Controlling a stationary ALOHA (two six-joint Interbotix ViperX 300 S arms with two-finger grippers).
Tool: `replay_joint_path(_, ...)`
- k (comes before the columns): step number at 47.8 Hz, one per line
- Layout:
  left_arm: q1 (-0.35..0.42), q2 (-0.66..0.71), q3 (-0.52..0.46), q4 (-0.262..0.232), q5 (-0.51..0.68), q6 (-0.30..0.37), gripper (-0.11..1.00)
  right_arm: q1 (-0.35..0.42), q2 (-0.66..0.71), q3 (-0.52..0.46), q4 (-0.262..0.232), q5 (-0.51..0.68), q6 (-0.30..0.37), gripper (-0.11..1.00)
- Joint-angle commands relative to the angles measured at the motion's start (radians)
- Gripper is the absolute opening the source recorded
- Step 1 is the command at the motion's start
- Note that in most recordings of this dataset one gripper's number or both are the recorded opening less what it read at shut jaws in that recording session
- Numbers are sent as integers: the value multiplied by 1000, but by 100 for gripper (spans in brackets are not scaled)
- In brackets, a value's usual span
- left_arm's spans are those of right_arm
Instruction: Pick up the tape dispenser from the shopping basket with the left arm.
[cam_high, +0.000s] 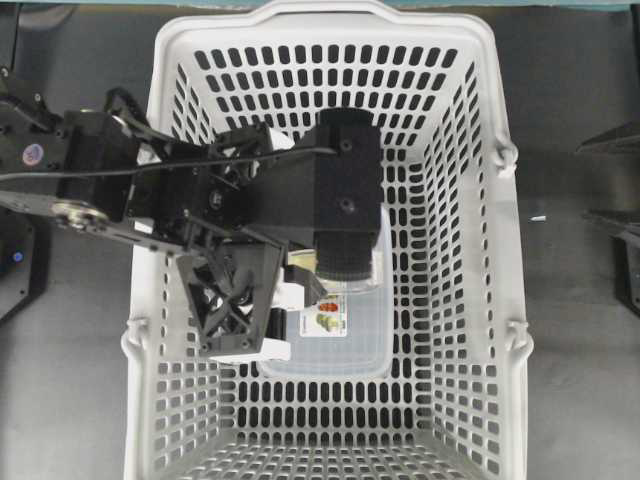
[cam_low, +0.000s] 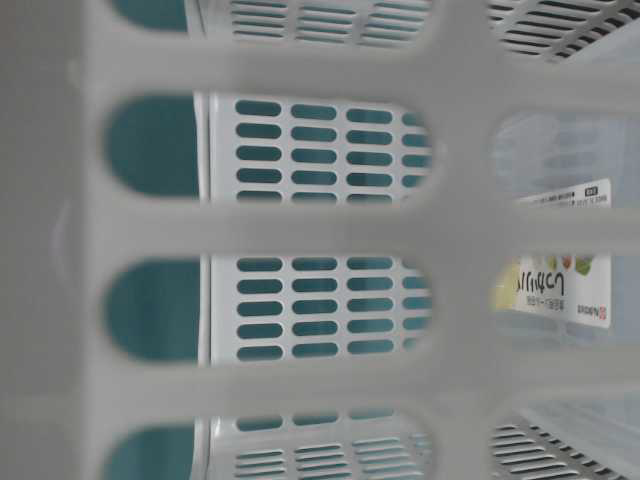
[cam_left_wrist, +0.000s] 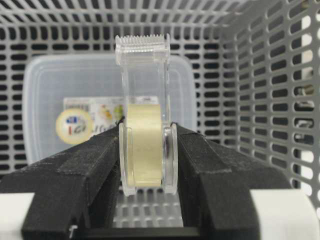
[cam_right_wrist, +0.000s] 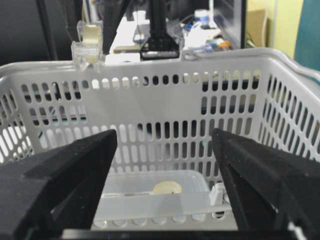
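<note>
The tape dispenser (cam_left_wrist: 145, 100) is a clear plastic holder with a toothed cutter and a pale yellow roll. My left gripper (cam_left_wrist: 146, 142) is shut on it, with a black finger (cam_left_wrist: 95, 160) pressed against each side of the roll. In the right wrist view the tape dispenser (cam_right_wrist: 87, 42) hangs above the rim of the shopping basket (cam_right_wrist: 150, 67). From overhead the left arm (cam_high: 200, 190) reaches in over the shopping basket (cam_high: 510, 300) and partly hides the dispenser. My right gripper (cam_right_wrist: 165, 145) stands open outside the basket, with nothing between its fingers.
A flat translucent box (cam_high: 340, 345) with a narrow label and a yellow circle lies on the basket floor below the left gripper. The same box (cam_left_wrist: 60, 90) shows behind the dispenser. The slotted basket walls (cam_left_wrist: 270, 100) stand close on the right.
</note>
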Motion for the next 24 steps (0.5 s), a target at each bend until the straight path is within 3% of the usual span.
replay_joint_path(1,2,-9,-17,3,-5,0,29,-2,5,-6,3,-5,0,73)
replay_joint_path(24,2,-8,-11,3,-5,0,29,-2,6,-3,5,-5,-2,73)
